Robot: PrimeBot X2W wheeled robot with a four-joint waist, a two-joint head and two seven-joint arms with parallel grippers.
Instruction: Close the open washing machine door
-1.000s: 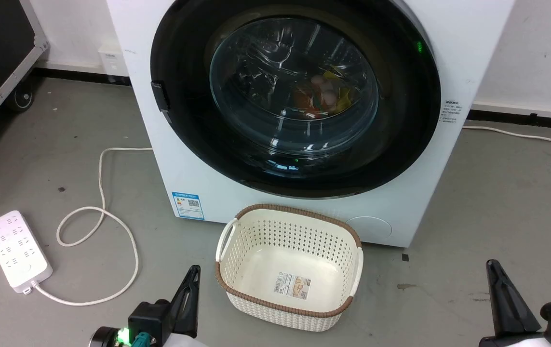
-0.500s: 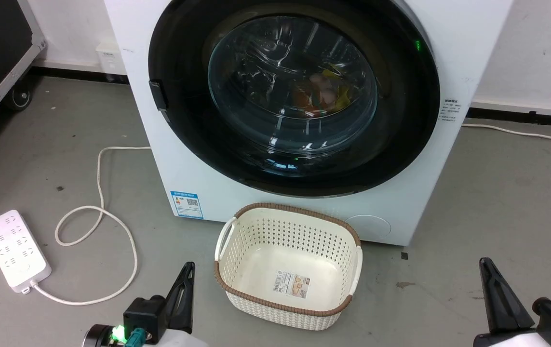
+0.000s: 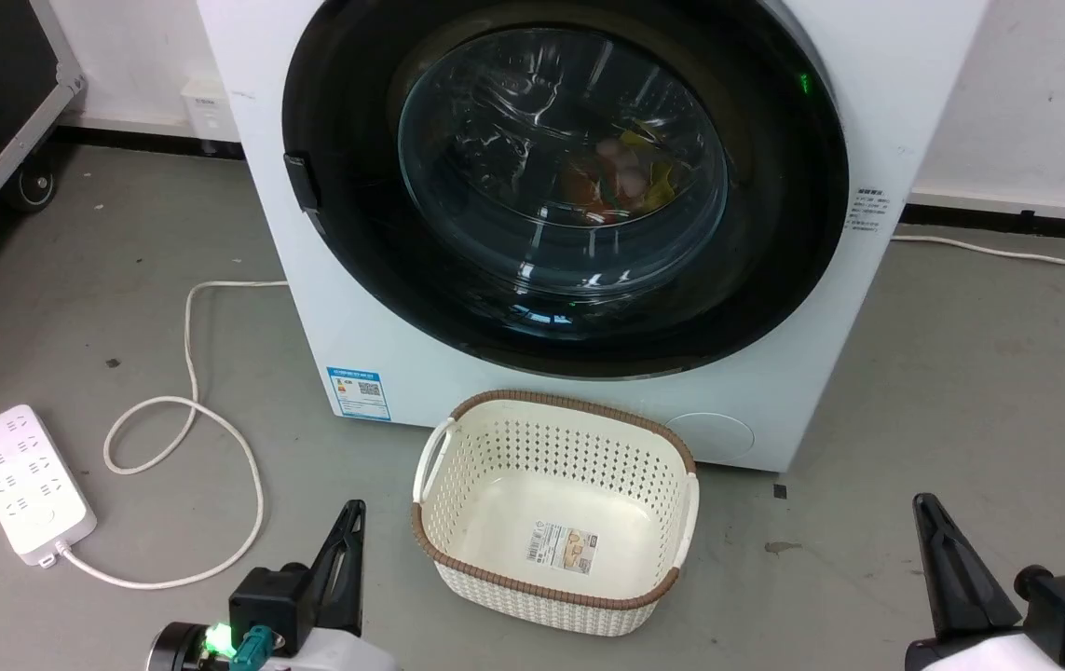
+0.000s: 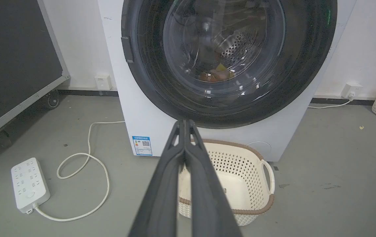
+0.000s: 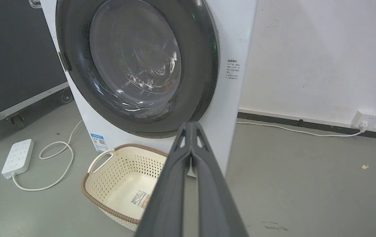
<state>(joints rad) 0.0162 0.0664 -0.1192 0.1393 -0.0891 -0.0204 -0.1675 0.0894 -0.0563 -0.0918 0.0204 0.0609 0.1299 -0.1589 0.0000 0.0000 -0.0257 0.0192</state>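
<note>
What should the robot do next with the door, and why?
Probably stop and rest the arms: the door looks flush against the washer, and the left end effector and right end effector are shut, low, touching nothing.

Room: smooth grey concrete floor [image 3: 961, 373], evenly lit, a few dark stains [image 3: 779, 550] toward its right side. White painted wall [image 5: 306, 49] behind, scuffed, with a black skirting strip [image 5: 273, 119] along the bottom. Large black flight case with aluminium edging and castors [image 4: 13, 59] at the floor's left edge. White multi-socket power strip [image 3: 24, 483] lies flat near it, its white cord [image 3: 259, 496] looped on the floor. Small white wall socket box [image 4: 103, 82] just above the skirting, left. White plug adapter [image 5: 365, 119] on the right, with a thin white cable [image 5: 289, 130] along the skirting. Cream perforated plastic basket with brown rim [image 3: 551, 447] sits upright mid-floor.
</note>
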